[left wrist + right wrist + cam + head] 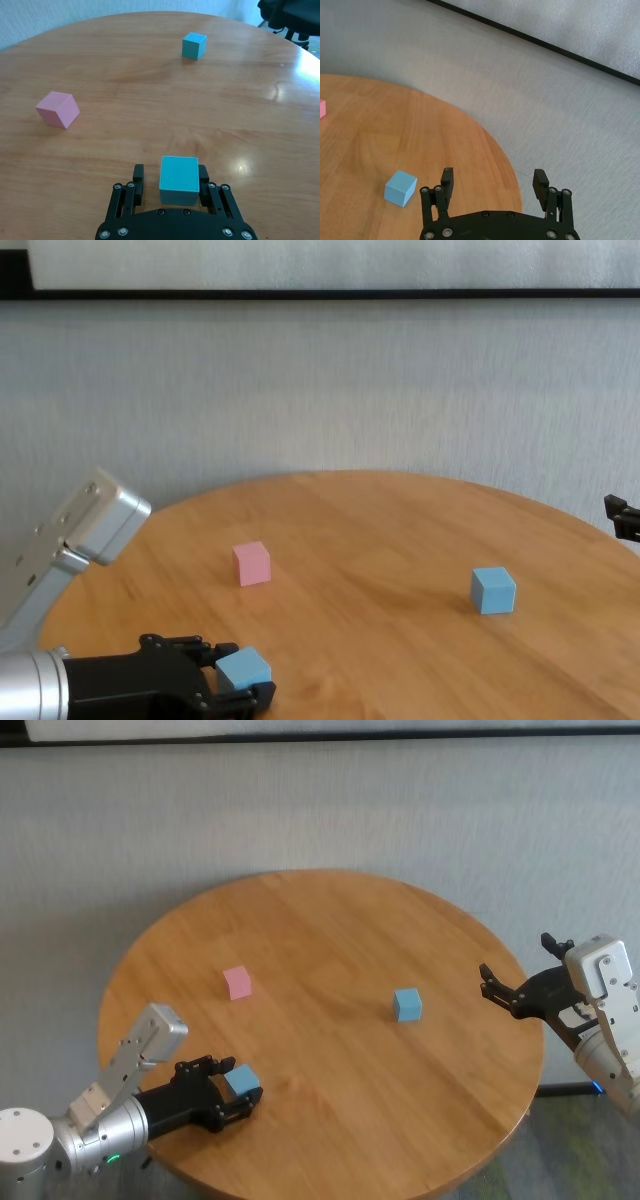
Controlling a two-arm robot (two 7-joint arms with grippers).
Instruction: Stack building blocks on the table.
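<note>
So far nothing is stacked; the left gripper [237, 1097] has its fingers on both sides of the near blue block [242, 1079], maybe squeezing it, I cannot tell. The pink block [238, 982] and far blue block [407, 1004] sit well apart on the table [330, 930]; the right gripper [500, 988] waits at the right edge, fingers apart.

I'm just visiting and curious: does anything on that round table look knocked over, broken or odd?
Nothing stands out. The pink block and one blue block sit flat and apart on the table; the left gripper has another blue block between its fingers.

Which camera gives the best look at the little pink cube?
The left wrist view: the pink cube is largest there, three faces showing. Head and chest views show it smaller; the right wrist view catches only a sliver.
</note>
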